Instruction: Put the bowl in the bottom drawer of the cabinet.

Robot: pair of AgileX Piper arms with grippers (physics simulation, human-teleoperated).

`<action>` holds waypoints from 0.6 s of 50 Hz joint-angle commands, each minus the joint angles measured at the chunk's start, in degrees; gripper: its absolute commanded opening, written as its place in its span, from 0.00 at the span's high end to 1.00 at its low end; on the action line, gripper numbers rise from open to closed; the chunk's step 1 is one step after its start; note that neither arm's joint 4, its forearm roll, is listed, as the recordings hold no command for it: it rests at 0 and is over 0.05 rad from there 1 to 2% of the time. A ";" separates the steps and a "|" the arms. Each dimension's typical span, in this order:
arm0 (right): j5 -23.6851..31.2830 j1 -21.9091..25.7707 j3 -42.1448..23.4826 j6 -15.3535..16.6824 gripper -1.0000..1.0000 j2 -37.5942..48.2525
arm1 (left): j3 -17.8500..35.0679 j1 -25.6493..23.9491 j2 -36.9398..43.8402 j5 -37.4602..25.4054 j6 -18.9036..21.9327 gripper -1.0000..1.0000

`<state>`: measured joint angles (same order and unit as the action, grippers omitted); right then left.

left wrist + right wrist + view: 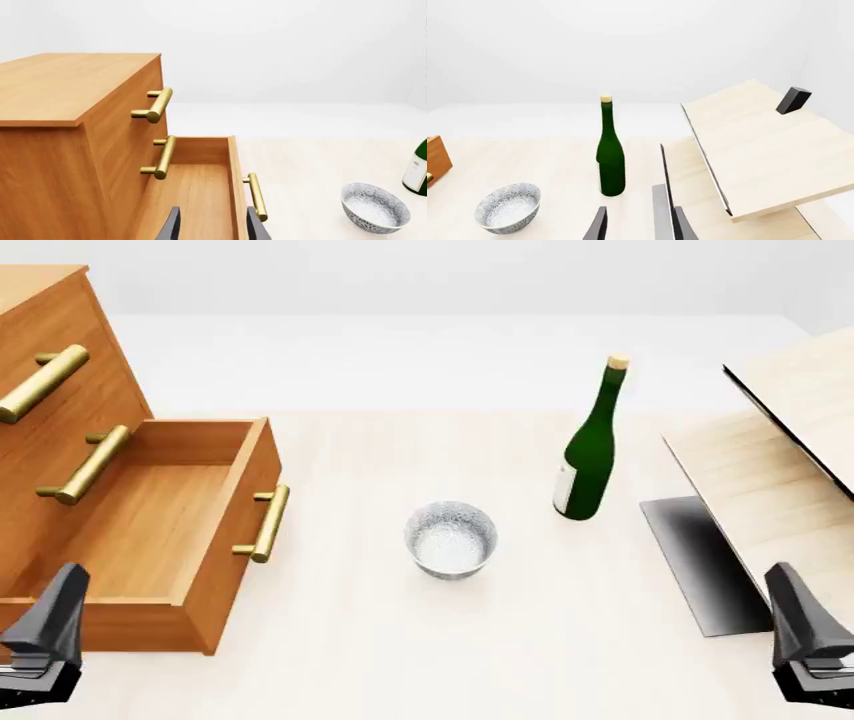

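The bowl (451, 538), white with grey-blue speckles, stands upright and empty on the table's middle; the wrist views show the bowl (375, 207) (507, 207) too. The cabinet (114, 390) fills the far left. Its bottom drawer (248, 480) is pulled out and empty, its brass handle (267, 523) facing the bowl. My left gripper (64, 605) hangs open near the drawer's front corner, looking into the drawer (233, 170) between its fingers (212, 210). My right gripper (790, 600) is open at the near right, holding nothing (640, 210).
A tall green bottle (587, 455) stands right of and behind the bowl. Pale wooden boards (774, 470) with a black panel (694, 560) slope up along the right side. Two upper drawers with brass handles (159, 105) are shut.
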<state>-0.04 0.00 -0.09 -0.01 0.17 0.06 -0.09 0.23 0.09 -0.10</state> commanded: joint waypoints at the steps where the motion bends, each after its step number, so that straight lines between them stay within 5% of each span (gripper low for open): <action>1: -0.08 -0.01 -0.14 0.02 0.00 0.27 | 0.08 -0.33 0.67 0.35 -0.09 0.00; 12: -0.32 -0.01 -0.12 0.01 0.00 0.51 | 0.13 -1.95 0.80 0.27 1.40 0.00; 19: -0.47 -0.02 -0.12 0.02 0.00 0.67 | 0.58 -11.61 -0.18 0.28 3.94 0.00; 23: -0.47 -0.02 -0.12 0.02 0.00 0.67 | 1.09 -13.87 -0.21 0.27 1.73 0.00; 30: -0.43 -0.03 -0.13 0.03 0.00 0.64 | 2.34 -19.97 -0.11 -1.24 4.28 0.00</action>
<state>-0.44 -0.02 -0.21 0.02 0.76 1.26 -12.15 0.21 -0.25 2.57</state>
